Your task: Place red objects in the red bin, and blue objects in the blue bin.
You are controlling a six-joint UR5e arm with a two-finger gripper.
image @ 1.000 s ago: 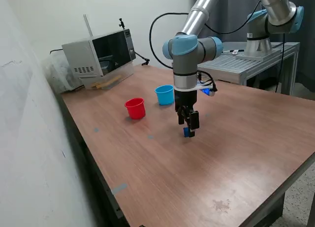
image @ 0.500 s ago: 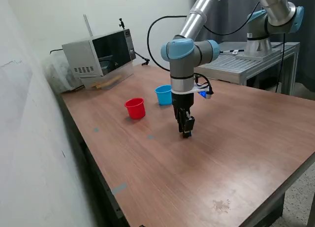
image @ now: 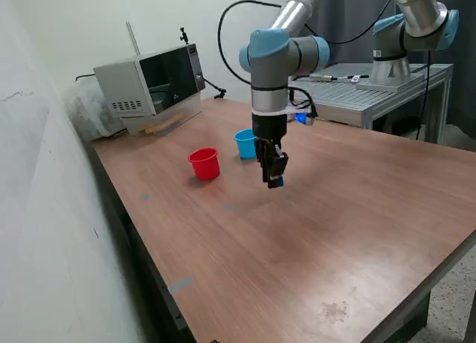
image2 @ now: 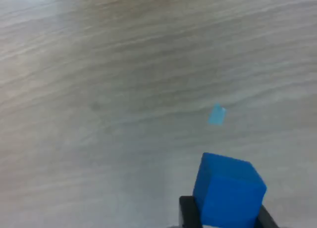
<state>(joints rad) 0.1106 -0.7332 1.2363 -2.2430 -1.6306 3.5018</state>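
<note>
My gripper (image: 274, 181) is shut on a small dark blue cube (image: 275, 183) and holds it above the table, just to the exterior view's right of the light blue bin (image: 246, 143). The cube is at the bottom of the wrist view (image2: 228, 191) between the two black fingers (image2: 187, 210). The red bin (image: 204, 164) stands upright to the exterior view's left of the blue bin. No red cubes and no second blue cube show in either view.
A microwave (image: 149, 79) stands at the back of the wooden table (image: 327, 239), toward the exterior view's left. The base of my arm on a grey metal stand (image: 387, 79) is at the back right. A small blue tape mark (image2: 216, 114) lies on the tabletop below the cube.
The gripper has risen from the tabletop with the blue cube and moved toward the blue bin, to the exterior view's left and back.
</note>
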